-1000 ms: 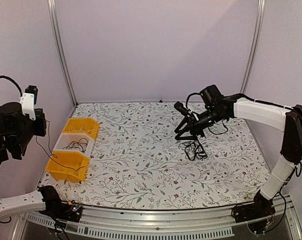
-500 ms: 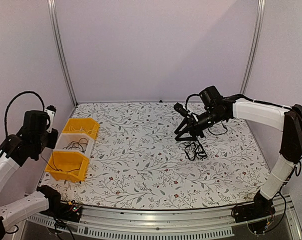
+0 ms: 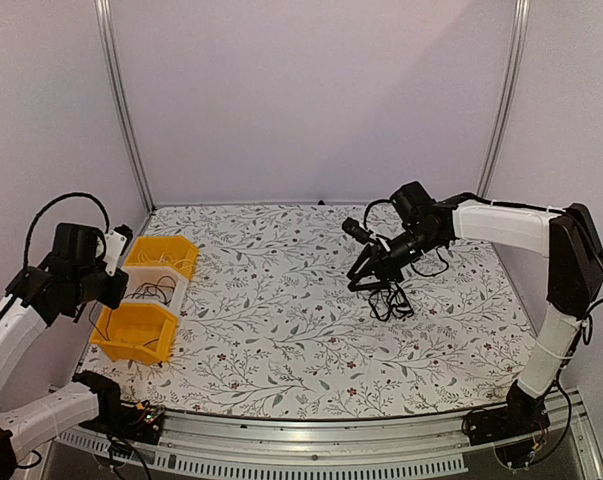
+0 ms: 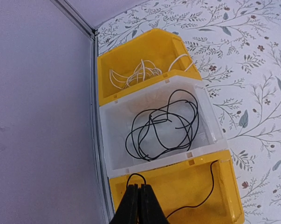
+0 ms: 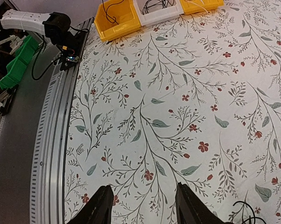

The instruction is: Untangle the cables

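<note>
A loose bundle of thin black cables [image 3: 389, 300] lies on the floral table, and its edge shows at the bottom right of the right wrist view as cables [image 5: 248, 213]. My right gripper [image 3: 366, 272] hovers just left of and above that bundle, open, with nothing between its fingers [image 5: 101, 204]. My left gripper [image 4: 140, 187] is shut on one black cable [image 4: 209, 179] that loops at the fingertips and trails into the near yellow bin [image 4: 233, 196]. From above, the left gripper [image 3: 109, 288] hangs over the bins at the table's left edge.
Three bins stand in a row at the left: a far yellow bin [image 3: 167, 250] with a white cable [image 4: 135, 74], a white middle bin [image 3: 153, 285] holding a coiled black cable [image 4: 163, 126], and the near yellow bin [image 3: 136, 332]. A metal rail [image 3: 311, 455] runs along the front edge.
My left arm has swung down from a raised pose to just over the bins, still shut on its cable. The right gripper has dropped slightly lower above the bundle.
</note>
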Available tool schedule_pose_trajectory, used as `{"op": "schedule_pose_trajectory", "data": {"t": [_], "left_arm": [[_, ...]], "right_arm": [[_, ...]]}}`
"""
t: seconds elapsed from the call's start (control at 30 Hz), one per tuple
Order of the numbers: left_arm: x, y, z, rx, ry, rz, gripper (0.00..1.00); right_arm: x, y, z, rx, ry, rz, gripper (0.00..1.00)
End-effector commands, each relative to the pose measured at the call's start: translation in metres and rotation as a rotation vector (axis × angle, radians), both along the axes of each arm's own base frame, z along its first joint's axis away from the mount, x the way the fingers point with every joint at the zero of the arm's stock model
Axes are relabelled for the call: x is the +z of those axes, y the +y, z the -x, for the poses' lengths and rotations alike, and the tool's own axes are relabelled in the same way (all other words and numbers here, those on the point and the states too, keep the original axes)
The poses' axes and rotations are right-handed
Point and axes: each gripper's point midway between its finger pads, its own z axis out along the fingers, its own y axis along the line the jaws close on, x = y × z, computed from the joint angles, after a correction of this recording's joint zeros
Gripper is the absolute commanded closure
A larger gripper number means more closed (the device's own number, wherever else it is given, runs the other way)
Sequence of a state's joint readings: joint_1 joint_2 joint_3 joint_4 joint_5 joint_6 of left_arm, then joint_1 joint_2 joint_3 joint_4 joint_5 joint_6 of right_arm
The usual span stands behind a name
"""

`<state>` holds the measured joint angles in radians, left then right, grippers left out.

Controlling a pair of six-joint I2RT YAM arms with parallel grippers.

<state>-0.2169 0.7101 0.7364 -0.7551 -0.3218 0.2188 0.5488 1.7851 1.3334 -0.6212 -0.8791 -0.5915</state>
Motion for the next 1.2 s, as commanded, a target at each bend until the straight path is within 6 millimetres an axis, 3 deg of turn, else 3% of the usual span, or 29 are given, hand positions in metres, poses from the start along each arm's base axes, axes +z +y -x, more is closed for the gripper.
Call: {"op": "schedule_pose_trajectory", "data": {"t": [0.0,0.07,0.17,0.33,0.67,0.77,0.93,1.17], "left_arm": [[-0.046,-0.006,0.023,-0.069,0.238,-0.013,1.0],[-0.059,-0.014,0.029,-0.117,0.308,0.007,1.0],[-0.062,-0.025,0.029,-0.165,0.356,0.043,1.0],[-0.08,-0.028,0.044,-0.195,0.511,0.028,1.0],[-0.103,-0.019,0.029,-0.16,0.577,-0.067,0.99],[-0.107,-0.02,0.026,-0.173,0.571,-0.077,0.96],[-0.12,-0.026,0.023,-0.213,0.547,-0.128,0.82],[-0.118,-0.034,0.011,-0.238,0.494,-0.136,0.77]], "right_arm": [[0.005,0.004,0.0,0.026,0.014,-0.023,0.51],[0.006,0.005,0.0,0.029,0.016,-0.025,0.51],[0.003,0.006,0.0,0.032,0.035,-0.021,0.51],[-0.001,0.004,0.002,0.036,0.033,-0.01,0.51],[-0.002,0.003,0.005,0.048,0.04,-0.014,0.51],[-0.004,0.002,0.006,0.048,0.038,-0.006,0.51],[-0.004,0.002,0.006,0.05,0.035,-0.006,0.52],[-0.005,0.002,0.005,0.048,0.036,0.001,0.51]]}}
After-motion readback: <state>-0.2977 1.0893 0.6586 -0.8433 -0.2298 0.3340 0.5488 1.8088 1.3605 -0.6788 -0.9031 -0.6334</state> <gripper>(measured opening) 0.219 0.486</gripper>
